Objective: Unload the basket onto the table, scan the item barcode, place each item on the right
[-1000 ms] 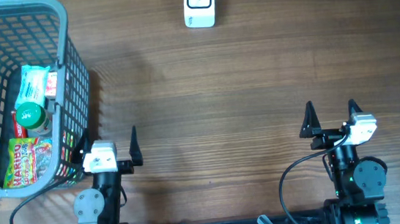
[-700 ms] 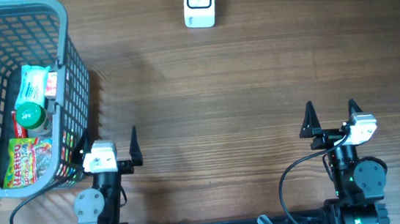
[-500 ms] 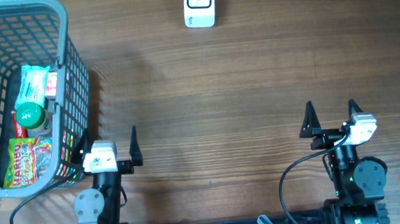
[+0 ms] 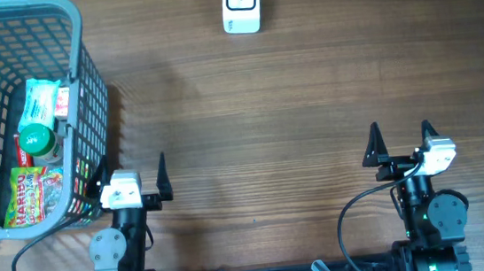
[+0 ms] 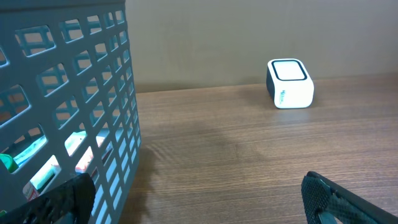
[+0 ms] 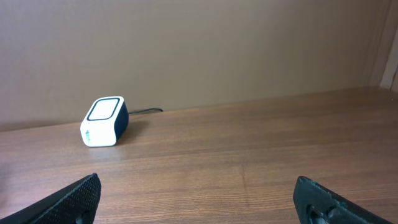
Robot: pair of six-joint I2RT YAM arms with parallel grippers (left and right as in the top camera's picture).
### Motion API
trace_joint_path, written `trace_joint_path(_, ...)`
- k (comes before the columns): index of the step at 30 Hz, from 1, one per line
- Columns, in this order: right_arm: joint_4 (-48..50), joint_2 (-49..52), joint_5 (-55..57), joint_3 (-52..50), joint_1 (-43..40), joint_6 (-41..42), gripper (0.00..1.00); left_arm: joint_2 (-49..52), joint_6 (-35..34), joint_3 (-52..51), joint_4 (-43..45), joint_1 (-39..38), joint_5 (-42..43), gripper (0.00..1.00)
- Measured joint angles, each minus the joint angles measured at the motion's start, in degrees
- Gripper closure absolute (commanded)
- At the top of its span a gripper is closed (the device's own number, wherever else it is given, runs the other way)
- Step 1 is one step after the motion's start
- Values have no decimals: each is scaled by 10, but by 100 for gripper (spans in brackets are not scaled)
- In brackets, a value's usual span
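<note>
Left hand (image 4: 129, 168) was wide open and held nothing, parked at the near edge of the desk (image 4: 266, 106), its outer finger just beside the near right corner of the grey basket (image 4: 83, 71). In the left wrist view the same hand (image 5: 194, 186) showed only two dark fingertips at the bottom corners, bare wood between them and the basket wall (image 5: 74, 93) filling the left side. Right hand (image 4: 399, 134) was likewise spread fully and empty, at the near edge on the right side, well apart from everything; the right wrist view showed that hand (image 6: 196, 183) with its tips low in the corners and nothing between them. The items lay inside the basket at the far left: a Haribo bag (image 4: 36, 195) nearest the robot, a green-capped bottle (image 4: 37, 137) just behind it, and a white-and-green packet (image 4: 43, 99) behind that, all against the basket's right wall. Barcodes could not be made out. The white scanner (image 4: 241, 2) sat at the far edge of the desk near the middle, well apart from both hands and the basket; it also showed in the left wrist view (image 5: 290, 83) and the right wrist view (image 6: 104, 121), with a thin dark cable (image 6: 146, 111) running off behind it.
</note>
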Motion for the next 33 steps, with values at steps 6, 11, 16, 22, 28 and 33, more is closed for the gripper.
trace_joint_path(6, 0, 0, 0, 0, 0, 0, 0, 0, 0, 0, 0, 0, 0, 0)
trace_joint_path(11, 0, 0, 0, 0, 0, 0, 0, 0, 0, 0, 0, 0, 0, 0)
trace_joint_path(16, 0, 0, 0, 0, 0, 0, 0, 0, 0, 0, 0, 0, 0, 0)
trace_joint_path(22, 0, 0, 0, 0, 0, 0, 0, 0, 0, 0, 5, 0, 17, 0)
trace_joint_path(28, 0, 0, 0, 0, 0, 0, 0, 0, -3, 2, 11, 0, 147, 0)
trace_joint_path(33, 0, 0, 0, 0, 0, 0, 0, 1, -52, 84, -54, 0, 194, 0)
